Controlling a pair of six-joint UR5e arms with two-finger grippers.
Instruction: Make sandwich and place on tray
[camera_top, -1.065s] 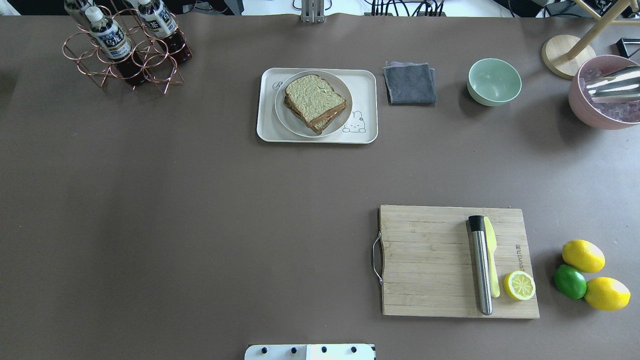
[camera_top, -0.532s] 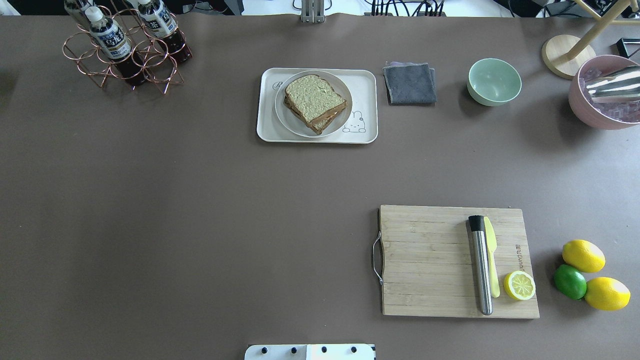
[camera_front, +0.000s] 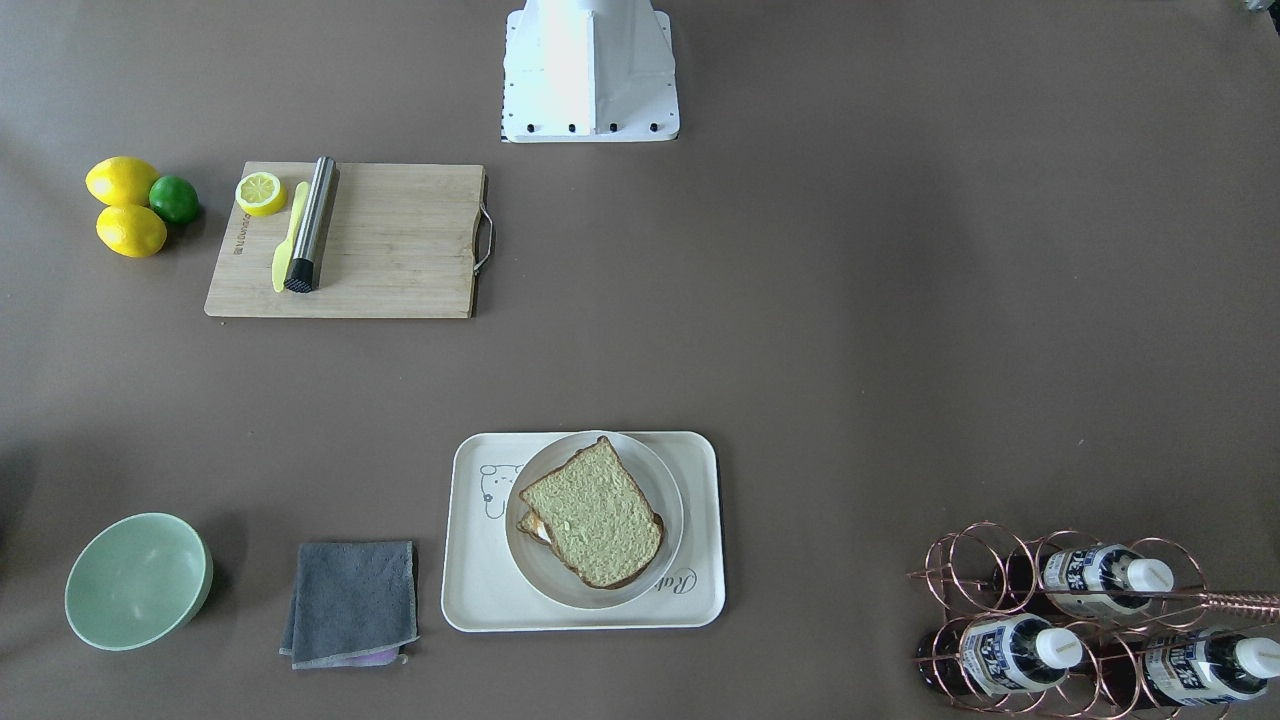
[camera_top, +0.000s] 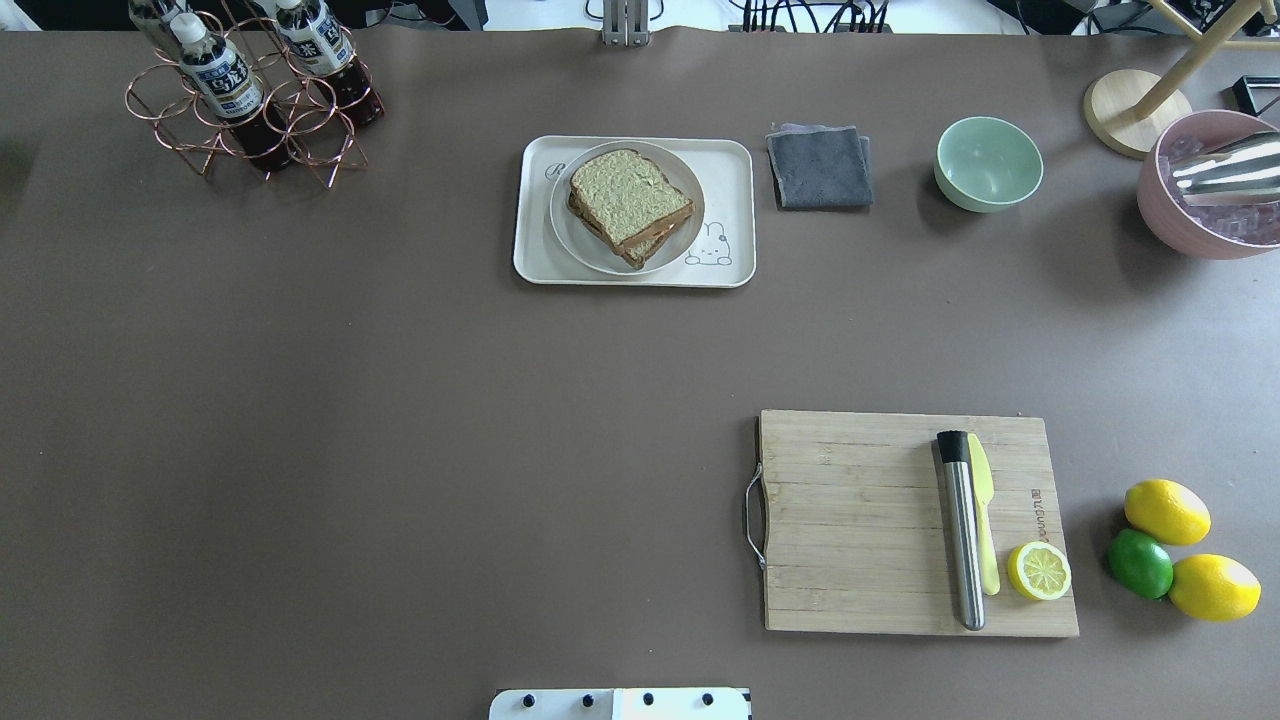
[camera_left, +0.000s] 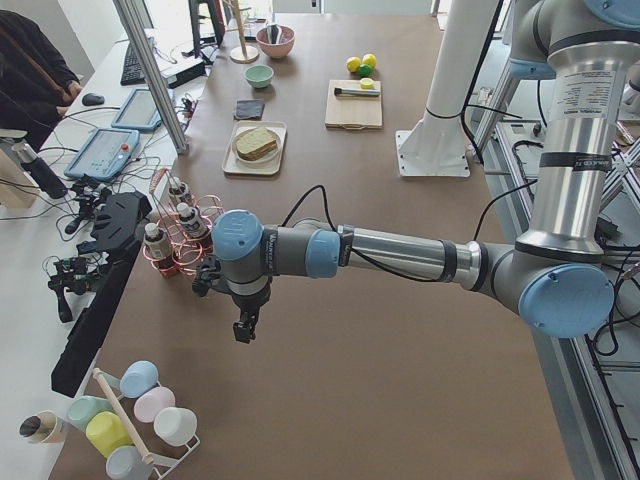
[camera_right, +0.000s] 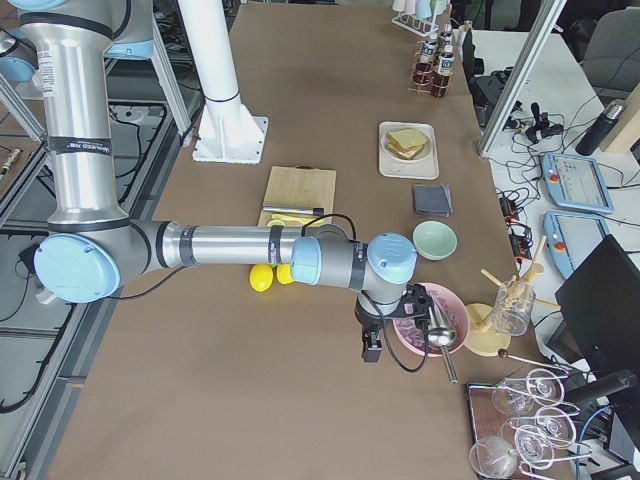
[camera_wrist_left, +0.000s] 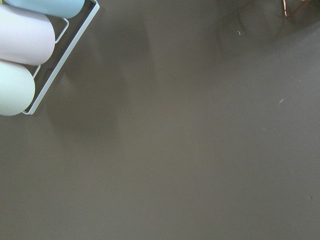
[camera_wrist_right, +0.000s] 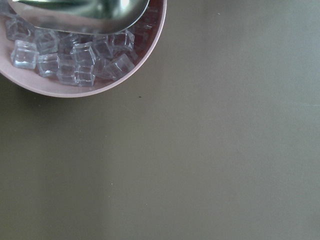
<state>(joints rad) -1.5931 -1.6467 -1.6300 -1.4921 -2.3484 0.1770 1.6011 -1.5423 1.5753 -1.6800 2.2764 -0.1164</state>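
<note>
On the tray (camera_top: 535, 260): 1 plate (camera_top: 672, 248), 1 sandwich (camera_top: 630, 200) | beside: 1 cloth (camera_top: 820, 168)

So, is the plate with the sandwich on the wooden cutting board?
No, the sandwich on its plate sits on the cream tray, apart from the cutting board.

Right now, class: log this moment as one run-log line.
sandwich: on plate, on tray | left gripper: near bottle rack, state unclear | right gripper: near ice bowl, state unclear | task: appears done
</note>
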